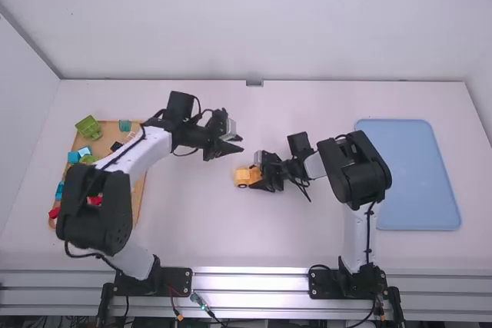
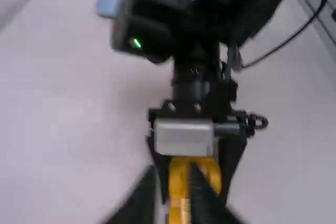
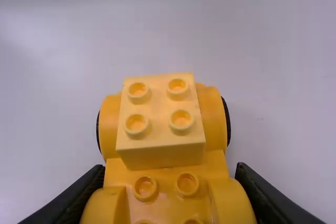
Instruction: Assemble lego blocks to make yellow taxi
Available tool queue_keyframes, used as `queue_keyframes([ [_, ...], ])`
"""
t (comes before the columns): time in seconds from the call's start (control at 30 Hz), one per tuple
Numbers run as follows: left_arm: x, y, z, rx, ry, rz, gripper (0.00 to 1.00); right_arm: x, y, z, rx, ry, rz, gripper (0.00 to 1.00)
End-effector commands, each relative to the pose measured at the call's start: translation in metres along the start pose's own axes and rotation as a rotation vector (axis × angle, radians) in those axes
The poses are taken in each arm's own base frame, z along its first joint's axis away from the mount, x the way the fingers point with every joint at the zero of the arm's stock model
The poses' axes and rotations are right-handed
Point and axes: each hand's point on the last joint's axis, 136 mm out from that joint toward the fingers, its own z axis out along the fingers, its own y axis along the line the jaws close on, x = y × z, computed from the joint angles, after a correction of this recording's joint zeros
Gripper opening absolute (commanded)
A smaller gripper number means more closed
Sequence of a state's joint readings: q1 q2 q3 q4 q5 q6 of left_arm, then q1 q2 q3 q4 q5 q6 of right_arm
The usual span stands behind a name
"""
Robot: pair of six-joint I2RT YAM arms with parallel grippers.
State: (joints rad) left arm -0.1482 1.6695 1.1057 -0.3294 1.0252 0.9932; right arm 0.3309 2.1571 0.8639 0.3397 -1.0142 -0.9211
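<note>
On the middle of the table is the yellow car (image 1: 247,177), a wheeled base with a paler 2x2 block (image 3: 160,119) on top at one end. My right gripper (image 1: 267,178) is shut on the car's sides; in the right wrist view the black fingers of the right gripper (image 3: 167,195) press its rounded fenders. My left gripper (image 1: 239,144) hangs above and behind the car, nearly closed and holding nothing. Through the gap of the left gripper (image 2: 176,195), in the left wrist view, the yellow car (image 2: 178,174) shows between the right gripper's fingers.
A wooden tray (image 1: 138,197) at the left holds several coloured blocks, among them a green piece (image 1: 89,127) at its back corner, partly under the left arm. A blue tray (image 1: 407,174) lies at the right, beside the right arm.
</note>
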Motion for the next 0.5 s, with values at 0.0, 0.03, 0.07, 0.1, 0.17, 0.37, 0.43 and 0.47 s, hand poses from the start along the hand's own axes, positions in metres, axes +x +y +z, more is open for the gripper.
queue_keyframes([
  [0.0,-0.006,0.014,-0.02,-0.085,0.042,-0.071,0.99,0.013,-0.005,0.001,0.027,0.043,0.059,0.48],
  [0.03,0.0,0.021,-0.028,-0.133,0.084,-0.131,0.99,0.015,-0.007,0.001,0.037,0.055,0.076,0.52],
  [0.07,0.004,0.025,-0.033,-0.165,0.11,-0.174,0.99,0.017,-0.009,0.001,0.045,0.065,0.085,0.55],
  [0.1,0.007,0.027,-0.036,-0.189,0.128,-0.209,0.99,0.017,-0.01,0.001,0.049,0.071,0.094,0.58],
  [0.17,0.016,0.033,-0.046,-0.244,0.163,-0.3,0.99,0.019,-0.015,0.0,0.07,0.088,0.137,0.78],
  [0.37,0.031,0.049,-0.067,-0.358,0.139,-0.627,0.99,0.023,-0.026,-0.013,0.113,0.244,0.221,0.99],
  [0.43,0.034,0.055,-0.076,-0.398,0.108,-0.748,0.99,0.022,-0.021,-0.022,0.101,0.331,0.221,0.99],
  [0.47,0.036,0.058,-0.08,-0.413,0.097,-0.79,0.99,0.021,-0.018,-0.027,0.095,0.372,0.222,0.99],
])
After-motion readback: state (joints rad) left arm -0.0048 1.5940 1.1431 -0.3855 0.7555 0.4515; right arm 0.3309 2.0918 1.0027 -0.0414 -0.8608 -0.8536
